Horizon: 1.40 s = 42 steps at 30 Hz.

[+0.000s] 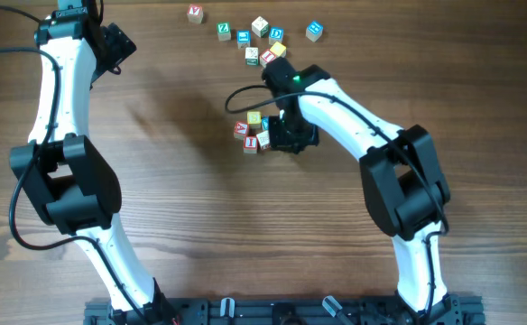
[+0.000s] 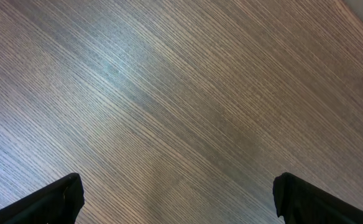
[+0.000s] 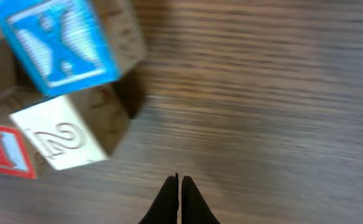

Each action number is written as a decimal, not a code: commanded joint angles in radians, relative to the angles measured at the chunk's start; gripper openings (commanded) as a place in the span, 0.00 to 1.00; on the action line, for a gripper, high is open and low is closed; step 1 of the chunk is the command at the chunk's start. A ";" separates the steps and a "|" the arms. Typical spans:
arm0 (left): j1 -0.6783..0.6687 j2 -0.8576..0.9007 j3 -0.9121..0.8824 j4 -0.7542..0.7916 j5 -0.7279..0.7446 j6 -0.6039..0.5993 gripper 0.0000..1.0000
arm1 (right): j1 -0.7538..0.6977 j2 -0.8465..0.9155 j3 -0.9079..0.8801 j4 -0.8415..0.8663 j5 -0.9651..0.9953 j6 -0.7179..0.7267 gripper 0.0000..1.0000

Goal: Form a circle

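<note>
the circle [image 1: 253,131] sits just left of centre in the overhead view, a tight cluster of small lettered cubes on the wooden table [image 1: 155,190]. a yellow cube [image 1: 254,117] is at its top, two red-lettered ones on the left and bottom, and a whitish cube [image 1: 263,138] on the right. from overhead the fifth cube is mostly hidden under the right arm [image 1: 354,126].

room to move: broad bare wood lies left of and below the cluster. its right side is crowded by the arm's wrist, which lies against it in the overhead view. the loose cubes [image 1: 260,26] are scattered near the top edge, and the nearest of them is near the arm's wrist.

right gripper [image 3: 178,190]: fingers pressed together, nothing held. the tips point at bare wood, with a strip of table between them and the whitish cube.

left gripper [image 2: 178,208]: fingers spread wide at the lower corners of its own view, with only wood grain between them. overhead it sits in the upper left of the frame, well apart from the cluster.

writing: the right wrist view reads "x" on the blue cube [image 3: 57,43] and "2" on the whitish cube. a red cube [image 3: 1,152] at the left edge is cut off, so its character is uncertain. overhead, most lettering is too small to read.
</note>
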 commanded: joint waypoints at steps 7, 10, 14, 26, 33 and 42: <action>0.002 -0.003 0.010 0.002 -0.013 0.005 1.00 | -0.001 -0.064 0.136 -0.017 -0.206 -0.071 0.05; 0.002 -0.003 0.010 0.002 -0.013 0.005 1.00 | 0.011 -0.064 0.135 -0.008 -0.237 -0.071 0.05; 0.002 -0.003 0.010 0.002 -0.013 0.005 1.00 | 0.018 -0.064 0.134 0.018 -0.236 -0.086 0.04; 0.002 -0.003 0.010 0.002 -0.013 0.005 1.00 | -0.071 -0.064 0.132 0.039 0.304 0.121 1.00; 0.002 -0.003 0.010 0.002 -0.013 0.005 1.00 | -0.071 -0.064 0.132 0.201 0.323 0.122 1.00; 0.001 -0.003 0.010 0.002 -0.013 0.005 1.00 | -0.071 -0.064 0.132 0.332 0.323 0.122 1.00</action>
